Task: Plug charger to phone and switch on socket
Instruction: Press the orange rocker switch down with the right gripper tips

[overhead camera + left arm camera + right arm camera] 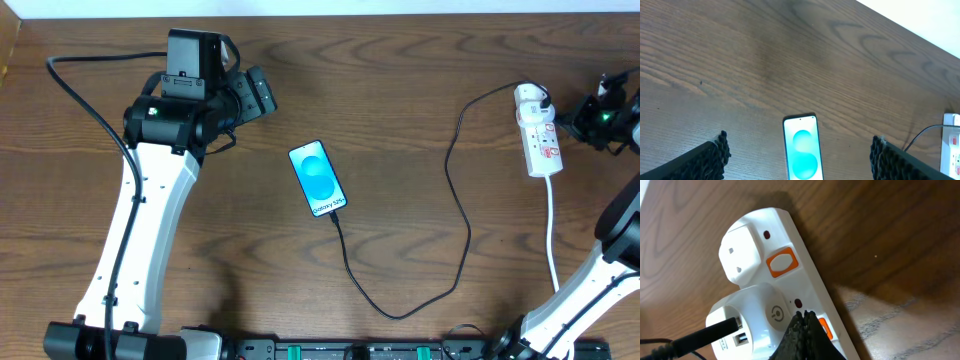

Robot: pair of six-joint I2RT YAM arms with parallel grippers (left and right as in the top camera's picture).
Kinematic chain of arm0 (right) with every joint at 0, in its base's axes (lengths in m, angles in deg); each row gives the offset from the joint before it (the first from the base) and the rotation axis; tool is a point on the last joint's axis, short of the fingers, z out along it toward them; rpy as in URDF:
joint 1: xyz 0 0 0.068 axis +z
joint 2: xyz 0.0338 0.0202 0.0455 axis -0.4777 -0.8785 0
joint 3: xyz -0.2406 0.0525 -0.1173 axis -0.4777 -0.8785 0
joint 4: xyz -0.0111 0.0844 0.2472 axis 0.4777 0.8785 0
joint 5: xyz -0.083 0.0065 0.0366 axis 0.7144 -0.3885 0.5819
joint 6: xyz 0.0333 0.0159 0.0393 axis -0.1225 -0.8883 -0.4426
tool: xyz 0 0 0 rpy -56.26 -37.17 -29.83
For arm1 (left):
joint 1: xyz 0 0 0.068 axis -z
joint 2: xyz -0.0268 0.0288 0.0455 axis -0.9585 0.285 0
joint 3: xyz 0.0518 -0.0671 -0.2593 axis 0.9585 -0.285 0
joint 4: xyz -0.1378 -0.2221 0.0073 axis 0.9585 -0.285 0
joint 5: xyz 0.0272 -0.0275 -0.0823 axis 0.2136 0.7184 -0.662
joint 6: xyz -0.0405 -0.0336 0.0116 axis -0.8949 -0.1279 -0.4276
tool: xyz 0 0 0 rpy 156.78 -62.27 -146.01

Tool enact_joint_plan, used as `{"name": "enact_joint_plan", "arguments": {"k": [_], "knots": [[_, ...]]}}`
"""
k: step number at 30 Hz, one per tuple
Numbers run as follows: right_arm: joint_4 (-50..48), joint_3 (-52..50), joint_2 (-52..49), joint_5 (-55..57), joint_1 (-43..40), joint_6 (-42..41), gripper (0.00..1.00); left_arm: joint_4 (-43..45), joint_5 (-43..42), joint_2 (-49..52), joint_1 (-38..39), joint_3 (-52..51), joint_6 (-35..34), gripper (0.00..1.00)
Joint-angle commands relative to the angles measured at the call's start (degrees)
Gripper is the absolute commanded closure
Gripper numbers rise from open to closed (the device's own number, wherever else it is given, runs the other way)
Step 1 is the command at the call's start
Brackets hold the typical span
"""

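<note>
The phone (pixel 318 179) lies mid-table with its blue screen lit; it also shows in the left wrist view (pixel 802 150). The black charger cable (pixel 458 190) runs from the phone's near end in a loop to its white plug (pixel 532 98), seated in the socket strip (pixel 539 135). In the right wrist view the white plug (pixel 747 320) sits in the strip (pixel 760 235) with the cable (pixel 700 337) in its USB port. My right gripper (pixel 805 314) is shut, its tips right beside an orange switch (pixel 824 327). My left gripper (pixel 800 145) is open above the table, behind the phone.
The strip's white cord (pixel 552 230) runs toward the near edge on the right. A second orange switch (pixel 781 264) sits beside the strip's free outlet. The left arm (pixel 150 200) stretches along the table's left side.
</note>
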Motion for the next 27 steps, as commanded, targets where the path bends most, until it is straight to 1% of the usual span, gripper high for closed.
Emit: {"name": "enact_joint_plan", "arguments": {"k": [1,13,21,27], "knots": [[-0.1,-0.5,-0.4,0.9,1.6,-0.4,0.99,0.0,0.6,-0.8,-0.2,0.6,0.3,0.1],[-0.2,-1.0,-0.5,0.9,1.9,-0.4,0.99,0.0,0.6,-0.8,-0.3,0.6,0.3,0.09],[-4.0,-4.5,-0.5,0.8,1.9,-1.5,0.99,0.0,0.6,-0.8,-0.3,0.6,0.3,0.09],[-4.4,-5.0,-0.5,0.4,2.0,-1.6,0.99,0.0,0.6,-0.8,-0.2,0.6,0.3,0.09]]}}
